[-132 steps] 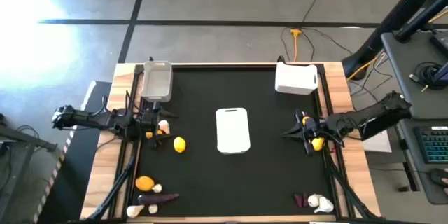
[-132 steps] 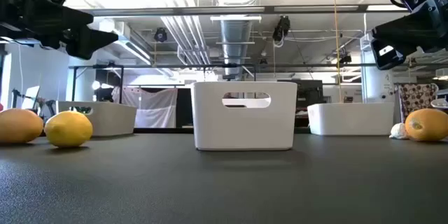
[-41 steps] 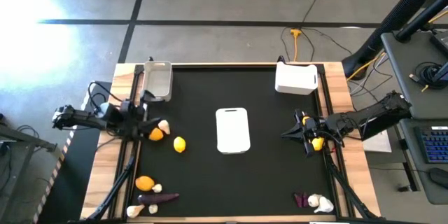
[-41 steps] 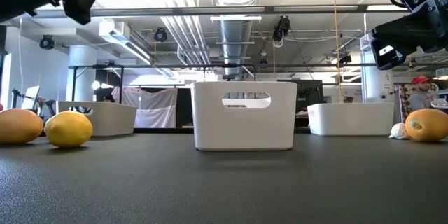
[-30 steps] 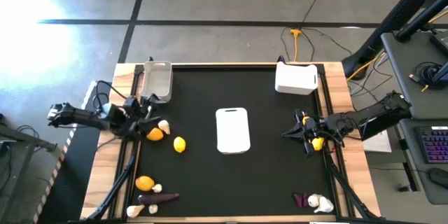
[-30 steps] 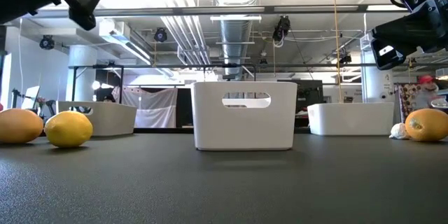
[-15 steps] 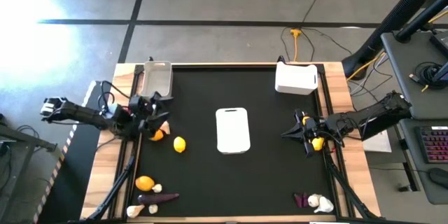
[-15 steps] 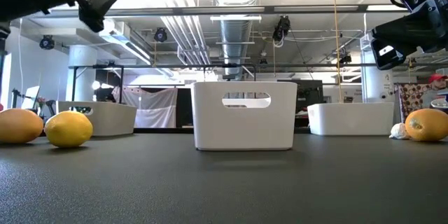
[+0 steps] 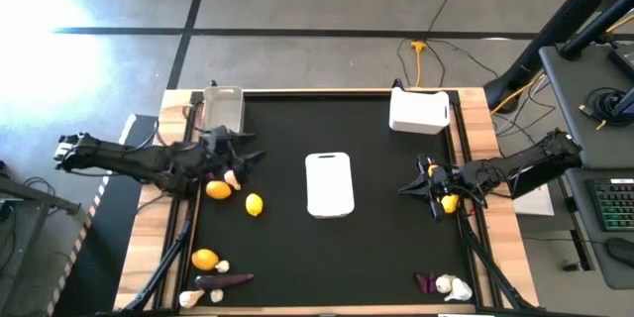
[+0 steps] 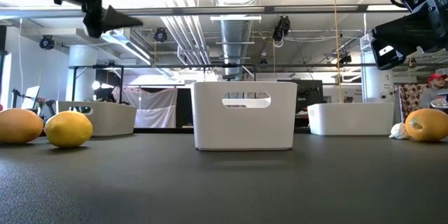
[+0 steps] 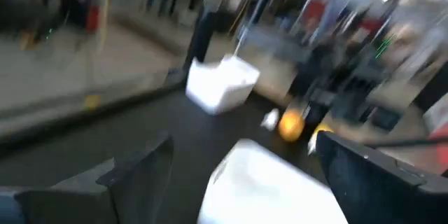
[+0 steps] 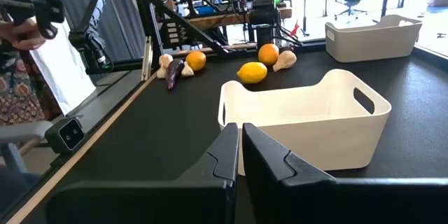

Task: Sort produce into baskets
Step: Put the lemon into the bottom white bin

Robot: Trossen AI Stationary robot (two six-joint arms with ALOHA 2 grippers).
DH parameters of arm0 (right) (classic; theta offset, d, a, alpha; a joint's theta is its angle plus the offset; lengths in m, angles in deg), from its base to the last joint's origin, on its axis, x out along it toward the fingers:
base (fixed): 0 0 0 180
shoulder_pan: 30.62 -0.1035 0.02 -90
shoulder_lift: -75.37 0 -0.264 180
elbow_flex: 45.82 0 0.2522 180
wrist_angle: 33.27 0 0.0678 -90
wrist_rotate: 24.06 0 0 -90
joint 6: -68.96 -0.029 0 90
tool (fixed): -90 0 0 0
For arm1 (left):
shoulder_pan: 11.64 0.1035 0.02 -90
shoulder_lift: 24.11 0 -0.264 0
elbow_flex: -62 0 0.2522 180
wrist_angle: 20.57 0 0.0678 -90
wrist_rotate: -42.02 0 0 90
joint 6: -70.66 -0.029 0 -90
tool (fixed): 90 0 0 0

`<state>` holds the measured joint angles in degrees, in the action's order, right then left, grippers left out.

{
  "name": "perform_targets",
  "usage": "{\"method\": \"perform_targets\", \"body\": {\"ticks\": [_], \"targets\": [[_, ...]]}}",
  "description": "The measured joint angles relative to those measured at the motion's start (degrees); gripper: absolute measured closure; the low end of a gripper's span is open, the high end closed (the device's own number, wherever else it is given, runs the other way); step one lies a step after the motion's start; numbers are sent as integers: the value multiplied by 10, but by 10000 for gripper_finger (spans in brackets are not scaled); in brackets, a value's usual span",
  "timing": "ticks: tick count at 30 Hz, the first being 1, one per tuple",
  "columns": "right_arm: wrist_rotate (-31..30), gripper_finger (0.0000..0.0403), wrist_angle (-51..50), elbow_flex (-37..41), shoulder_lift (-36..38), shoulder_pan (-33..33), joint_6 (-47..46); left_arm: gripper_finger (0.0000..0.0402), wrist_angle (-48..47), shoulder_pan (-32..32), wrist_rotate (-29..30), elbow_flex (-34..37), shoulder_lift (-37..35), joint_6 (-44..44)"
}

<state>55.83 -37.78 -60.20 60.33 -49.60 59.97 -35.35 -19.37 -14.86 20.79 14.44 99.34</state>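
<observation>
My left gripper (image 9: 246, 151) is open and empty, above the table's left part, near the garlic bulb (image 9: 232, 176) and an orange fruit (image 9: 217, 190); its fingers stand wide apart in the left wrist view (image 11: 245, 175). A yellow fruit (image 9: 255, 204) lies to their right. My right gripper (image 9: 411, 189) is shut and empty at the table's right side (image 12: 238, 154); an orange fruit (image 9: 449, 201) lies under its arm. The white basket (image 9: 329, 183) stands at the centre, the grey basket (image 9: 223, 109) at the far left, another white basket (image 9: 419, 111) at the far right.
At the near left lie an orange fruit (image 9: 205, 259), small garlic bulbs (image 9: 190, 298) and a purple vegetable (image 9: 223, 280). At the near right lie a purple vegetable (image 9: 426, 283) and a garlic bulb (image 9: 451, 285). Bare black mat lies between the centre basket and both arms.
My left gripper has moved a little toward the table's right edge, still near the garlic and orange fruit, and has turned while moving. The produce and baskets have stayed in place. My right arm has kept still.
</observation>
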Motion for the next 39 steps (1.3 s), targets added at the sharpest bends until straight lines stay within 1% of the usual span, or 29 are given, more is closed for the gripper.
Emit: {"method": "perform_targets", "body": {"ticks": [2, 4, 6, 11, 13, 17, 21, 23, 26, 30, 34, 39], "targets": [[0, 390, 0, 0, 0, 0, 0, 70, -91, 0, -1, -33, 24, 56], [0, 390, 0, 0, 0, 0, 0, 70, -161, 0, -18, -60, 51, 112], [0, 390, 0, 0, 0, 0, 0, 70, -209, -1, -57, -78, 78, 156], [0, 390, 0, 0, 0, 0, 0, 70, -278, -5, -189, -101, 152, 260], [0, 390, 0, 0, 0, 0, 0, 70, -300, -9, -229, -110, 181, 303], [0, 390, 0, 0, 0, 0, 0, 70, -374, -13, -273, -134, 235, 354], [0, 390, 0, 0, 0, 0, 0, 70, -447, -14, -295, -165, 276, 394], [0, 390, 0, 0, 0, 0, 0, 70, -465, -14, -298, -181, 295, 415], [0, 390, 0, 0, 0, 0, 0, 70, -466, -15, -306, -197, 324, 450], [0, 390, 0, 0, 0, 0, 0, 70, -469, -16, -324, -205, 370, 503], [0, 390, 0, 0, 0, 0, 0, 70, -474, -16, -356, -205, 419, 528], [0, 390, 0, 0, 0, 0, 0, 70, -475, -16, -372, -204, 460, 551]]}}
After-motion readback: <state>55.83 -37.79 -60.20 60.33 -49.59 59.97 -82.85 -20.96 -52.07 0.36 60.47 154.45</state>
